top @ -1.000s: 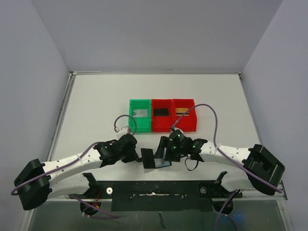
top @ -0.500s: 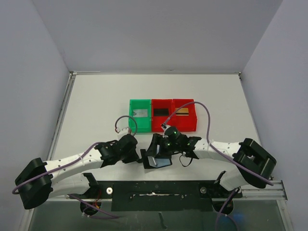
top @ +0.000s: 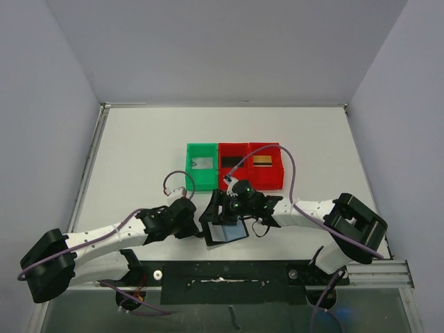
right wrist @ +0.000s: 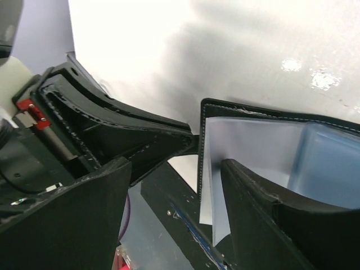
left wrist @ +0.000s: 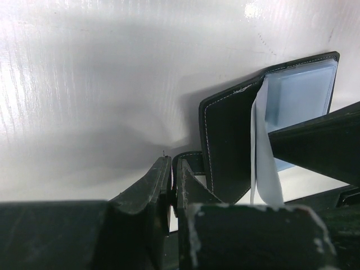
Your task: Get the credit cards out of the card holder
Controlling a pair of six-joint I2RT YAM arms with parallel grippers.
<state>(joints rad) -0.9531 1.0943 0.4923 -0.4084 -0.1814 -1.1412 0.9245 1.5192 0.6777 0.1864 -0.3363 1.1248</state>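
Near edge of the table (top: 139, 152): two arms, left arm (top: 104, 239) and right arm (top: 312, 208), each trailing one purple cable. They converge on one holder (top: 227, 231).

The holder lies open on the table just ahead of the arm bases, black cover down and shiny bluish pockets up.

Left jaws: pressed together, pinching a thin black tab at the holder's edge. In the left wrist view, one pale clear sleeve (left wrist: 261, 163) stands up from the fold.

Right jaws: spread wide, poised over the open holder. In the right wrist view, one finger (right wrist: 270, 225) is over the bluish pocket and the other finger (right wrist: 73, 225) is out past the holder's stitched edge. I cannot tell whether either finger touches the holder.

Farther back, apart from the holder, three bins stand in one touching row. From the left they are one green bin (top: 201, 186), a middle red bin (top: 234, 146) and a right red bin (top: 267, 182).

Three cards lie flat, one per bin:
- grey card (top: 202, 164) in the green bin
- black card (top: 233, 161) in the middle red bin
- gold card (top: 262, 160) in the right red bin
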